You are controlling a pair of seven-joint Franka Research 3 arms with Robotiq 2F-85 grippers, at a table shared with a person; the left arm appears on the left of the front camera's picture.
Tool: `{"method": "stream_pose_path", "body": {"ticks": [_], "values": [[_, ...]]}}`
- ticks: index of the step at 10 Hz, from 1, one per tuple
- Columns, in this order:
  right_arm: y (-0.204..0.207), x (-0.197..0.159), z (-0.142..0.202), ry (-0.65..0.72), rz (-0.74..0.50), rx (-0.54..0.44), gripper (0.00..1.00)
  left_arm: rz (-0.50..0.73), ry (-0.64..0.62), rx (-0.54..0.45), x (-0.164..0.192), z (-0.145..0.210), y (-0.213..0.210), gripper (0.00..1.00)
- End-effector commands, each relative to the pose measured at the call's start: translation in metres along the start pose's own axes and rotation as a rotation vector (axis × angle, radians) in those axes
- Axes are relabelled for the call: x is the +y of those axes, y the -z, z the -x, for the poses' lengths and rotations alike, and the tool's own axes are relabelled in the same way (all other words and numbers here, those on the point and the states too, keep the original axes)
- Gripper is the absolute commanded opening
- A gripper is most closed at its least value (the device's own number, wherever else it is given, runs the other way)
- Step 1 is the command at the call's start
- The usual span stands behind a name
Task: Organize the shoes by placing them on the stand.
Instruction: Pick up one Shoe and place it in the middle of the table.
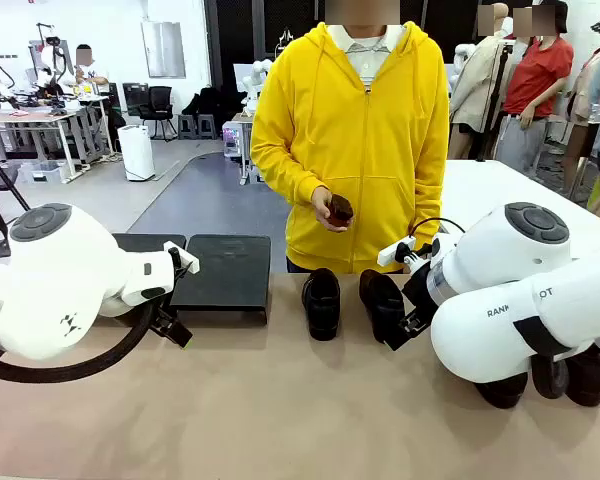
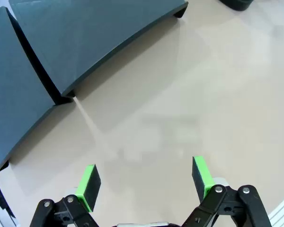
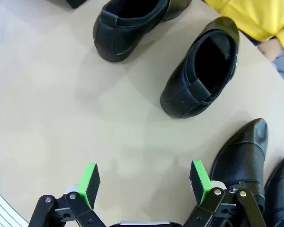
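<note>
The stand [image 1: 223, 270] is a low black slanted rack at the table's far left; its two panels [image 2: 85, 42] carry nothing. Two black shoes [image 1: 321, 302] [image 1: 382, 304] stand side by side mid-table in front of the person. At least three more shoes [image 1: 503, 390] [image 1: 581, 376] sit at the right, partly hidden under my right arm. My left gripper [image 2: 144, 179] hangs open over bare table just in front of the stand. Over the table beside the shoes [image 3: 132, 23] [image 3: 201, 71] [image 3: 241, 156], my right gripper [image 3: 144, 182] is open, holding nothing.
A person in a yellow hoodie [image 1: 365, 140] stands at the far edge, holding a small dark object [image 1: 339, 209] in one hand. The beige tabletop [image 1: 280, 400] stretches bare toward the near edge.
</note>
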State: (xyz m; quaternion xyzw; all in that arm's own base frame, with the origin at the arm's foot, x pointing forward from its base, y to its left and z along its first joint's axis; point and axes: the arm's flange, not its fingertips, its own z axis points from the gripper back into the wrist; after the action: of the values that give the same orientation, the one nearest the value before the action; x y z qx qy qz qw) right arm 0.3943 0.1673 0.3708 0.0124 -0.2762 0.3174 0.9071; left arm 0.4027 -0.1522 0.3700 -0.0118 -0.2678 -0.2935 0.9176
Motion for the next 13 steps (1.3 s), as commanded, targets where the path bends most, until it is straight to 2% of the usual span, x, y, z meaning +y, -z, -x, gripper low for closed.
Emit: {"method": "stream_pose_path", "body": {"ticks": [1, 13], "values": [[0.0, 0.0, 0.0, 0.0, 0.0, 0.0, 1.0, 0.0, 0.0, 0.0, 0.0, 0.0, -0.0002, 1.0], [0.0, 0.0, 0.0, 0.0, 0.0, 0.0, 1.0, 0.0, 0.0, 0.0, 0.0, 0.0, -0.0002, 1.0]]}}
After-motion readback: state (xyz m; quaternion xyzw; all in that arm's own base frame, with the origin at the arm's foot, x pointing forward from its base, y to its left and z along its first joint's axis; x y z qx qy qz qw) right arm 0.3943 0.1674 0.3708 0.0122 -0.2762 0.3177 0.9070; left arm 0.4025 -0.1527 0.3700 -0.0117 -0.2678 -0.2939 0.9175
